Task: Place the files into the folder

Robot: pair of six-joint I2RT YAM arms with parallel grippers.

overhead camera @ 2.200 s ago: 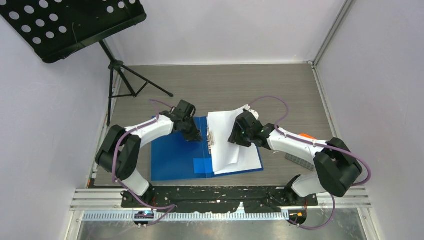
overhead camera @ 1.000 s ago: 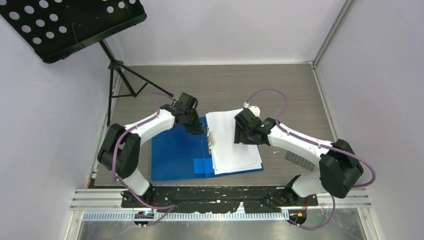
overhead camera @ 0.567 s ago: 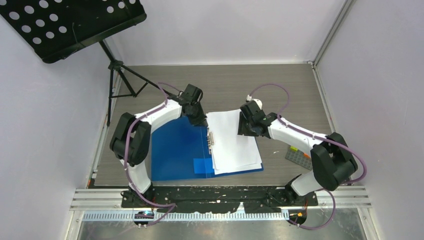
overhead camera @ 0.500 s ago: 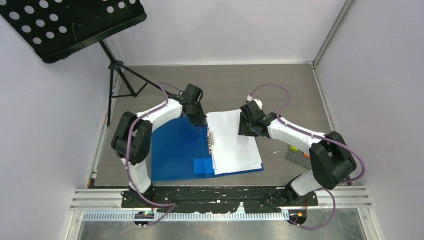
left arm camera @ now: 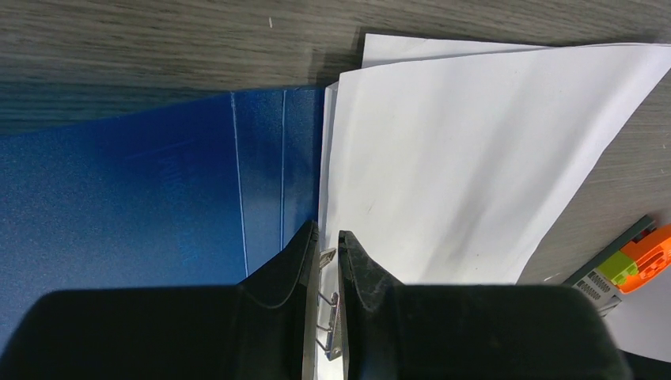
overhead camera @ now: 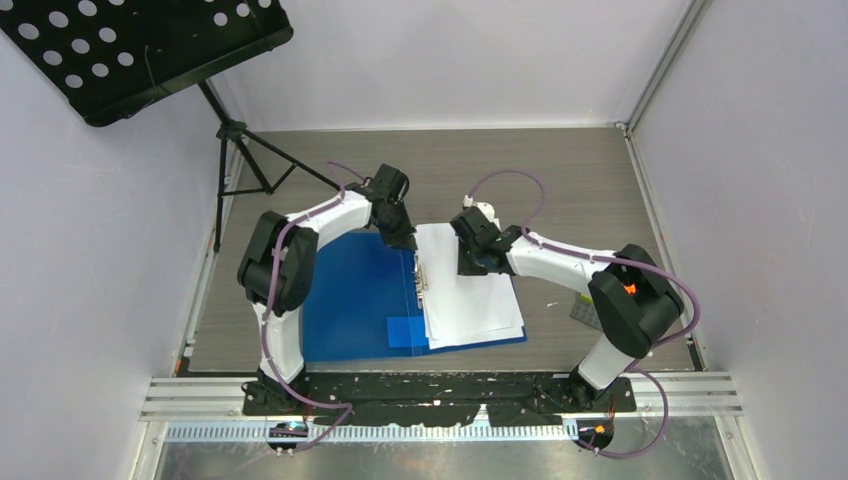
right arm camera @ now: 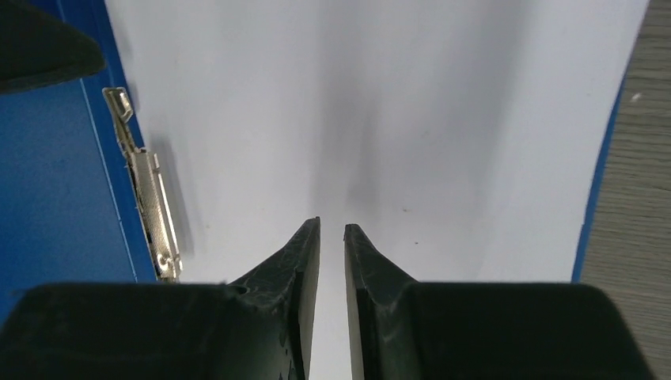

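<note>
- We found the blue folder (overhead camera: 355, 300) lying open on the wooden table (overhead camera: 560, 180). The white paper sheets (overhead camera: 470, 295) were stacked on its right half, just beside the metal clip (overhead camera: 420, 275) at the spine, their far edge overhanging the folder.
- Our left gripper (left arm camera: 327, 237) was nearly shut just above the clip's far end.
- Our right gripper (right arm camera: 331, 229) sat low over the sheets, fingers almost together, nothing between them.

A black music stand (overhead camera: 150, 45) stands far left; a grey, perhaps studded block (overhead camera: 581, 311) lies right.
</note>
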